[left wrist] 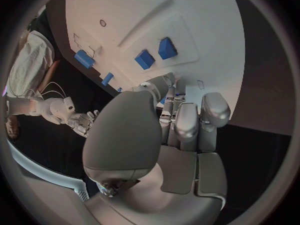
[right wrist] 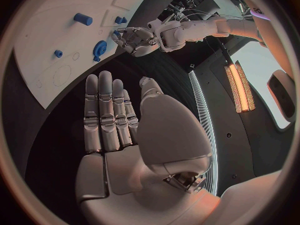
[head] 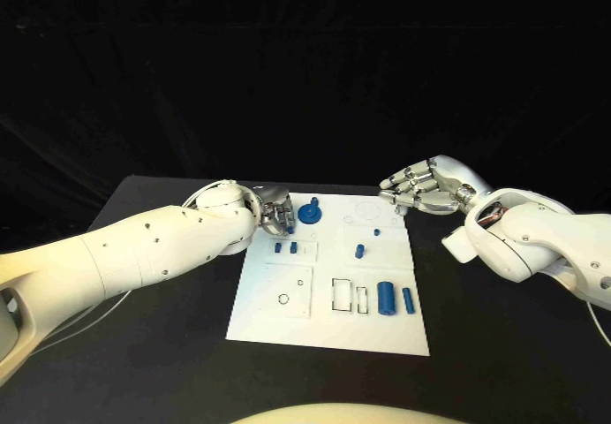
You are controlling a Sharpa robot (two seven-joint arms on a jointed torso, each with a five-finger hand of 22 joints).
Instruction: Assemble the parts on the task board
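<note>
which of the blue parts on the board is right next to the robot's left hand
The round, gear-like blue part at the board's far left corner. It sits right beside the left hand; a small blue piece is also right at the hand's fingertips, and the other blue pieces lie farther down the board, toward the robot.

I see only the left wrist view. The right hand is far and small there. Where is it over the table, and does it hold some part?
Observer: The right hand hovers by the far right corner of the task board. Its fingers are straight and hold nothing.
Operator: Is any part hidden behind my left hand?
Observer: Yes, a blue wheel-shaped part sits close beside the left hand, on the board's far left area. I cannot tell whether they touch.
</note>
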